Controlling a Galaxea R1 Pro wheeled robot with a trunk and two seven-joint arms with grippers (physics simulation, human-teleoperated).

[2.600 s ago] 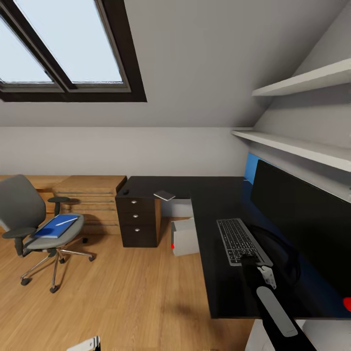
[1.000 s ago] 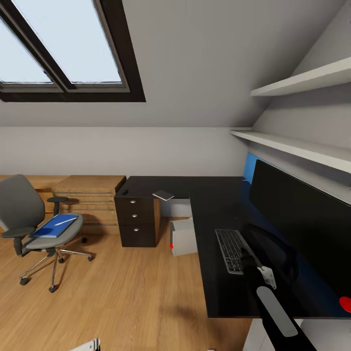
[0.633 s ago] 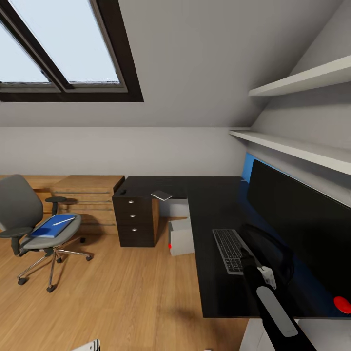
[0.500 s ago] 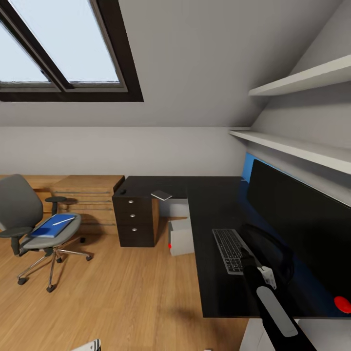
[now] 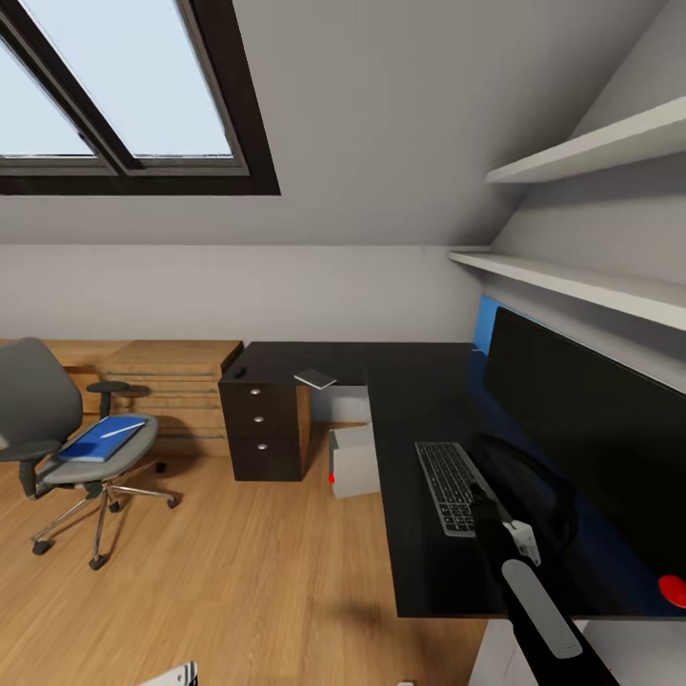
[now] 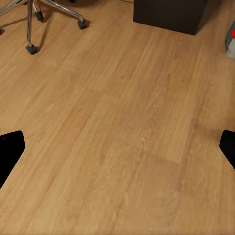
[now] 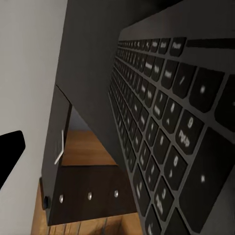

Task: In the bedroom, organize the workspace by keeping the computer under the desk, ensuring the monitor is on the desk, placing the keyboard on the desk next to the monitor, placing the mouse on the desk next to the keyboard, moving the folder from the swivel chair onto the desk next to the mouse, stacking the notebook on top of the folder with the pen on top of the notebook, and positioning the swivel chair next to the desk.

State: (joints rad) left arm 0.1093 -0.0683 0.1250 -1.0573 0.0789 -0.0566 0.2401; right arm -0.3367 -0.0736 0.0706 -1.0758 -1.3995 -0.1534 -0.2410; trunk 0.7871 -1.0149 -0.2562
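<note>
Head view: right gripper (image 5: 479,507) at the near end of the keyboard (image 5: 450,486) on the desk (image 5: 410,419), beside the monitor (image 5: 581,429); grip state indeterminate. Left gripper (image 6: 117,147) spread wide above the wooden floor (image 6: 117,122). Folder (image 5: 103,440) rests on the swivel chair (image 5: 57,429); computer (image 5: 354,462) stands under the desk.

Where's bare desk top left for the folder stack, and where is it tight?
Free: the desk top between the keyboard and the small notebook near the far corner, plus the front strip beside the keyboard. Tight: the keyboard's other side, where the monitor foot and the right gripper sit close together.
</note>
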